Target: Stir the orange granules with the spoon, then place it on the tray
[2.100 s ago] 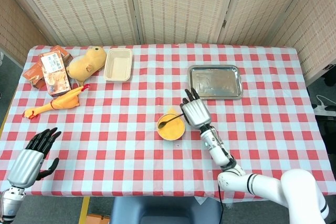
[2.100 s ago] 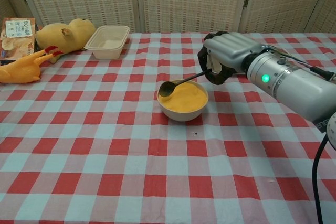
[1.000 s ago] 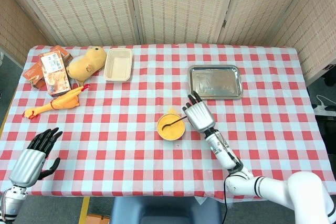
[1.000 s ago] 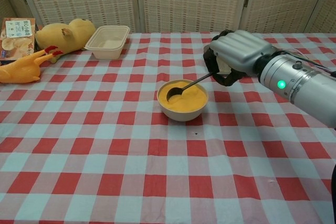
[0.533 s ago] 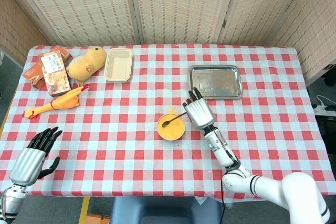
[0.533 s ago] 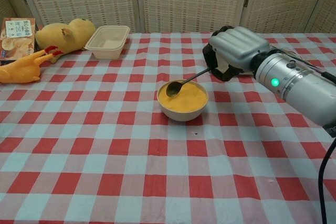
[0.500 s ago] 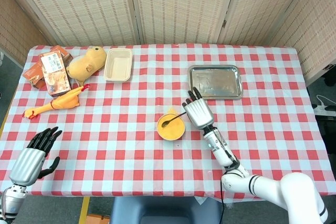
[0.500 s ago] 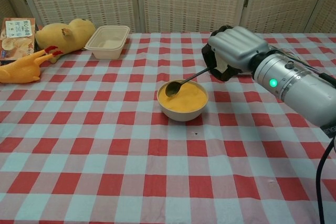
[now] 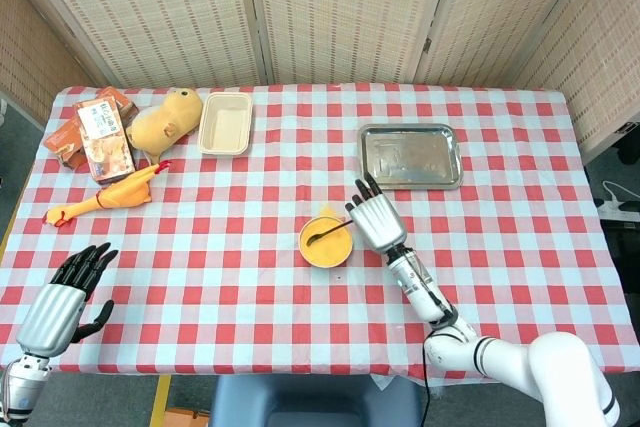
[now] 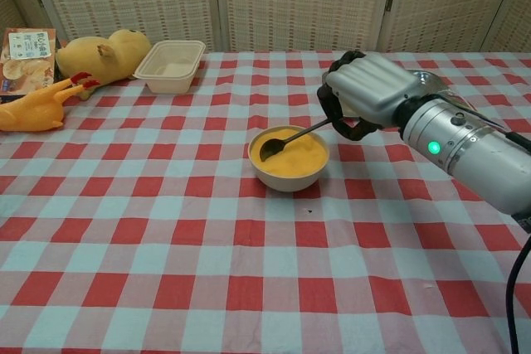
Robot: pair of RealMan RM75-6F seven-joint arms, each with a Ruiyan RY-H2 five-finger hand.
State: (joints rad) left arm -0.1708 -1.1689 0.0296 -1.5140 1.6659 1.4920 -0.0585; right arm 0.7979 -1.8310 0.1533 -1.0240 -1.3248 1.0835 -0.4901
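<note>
so the right robot hand (image 10: 358, 105) is holding the spoon (image 10: 290, 138) by the handle end, shaft slanting down to its left with the scoop sitting in the orange granules (image 10: 294, 155), and the tray (image 9: 410, 156) is just beyond it, a short reach.

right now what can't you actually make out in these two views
- Spoon handle end: hidden inside the right hand in the chest view; covered by the back of that hand in the head view.
- Metal tray: mostly hidden behind the right hand in the chest view; only the head view shows it whole.
- Left hand: outside the chest view.
- Snack boxes: print too small to read in the head view; cut by the left edge in the chest view.
</note>
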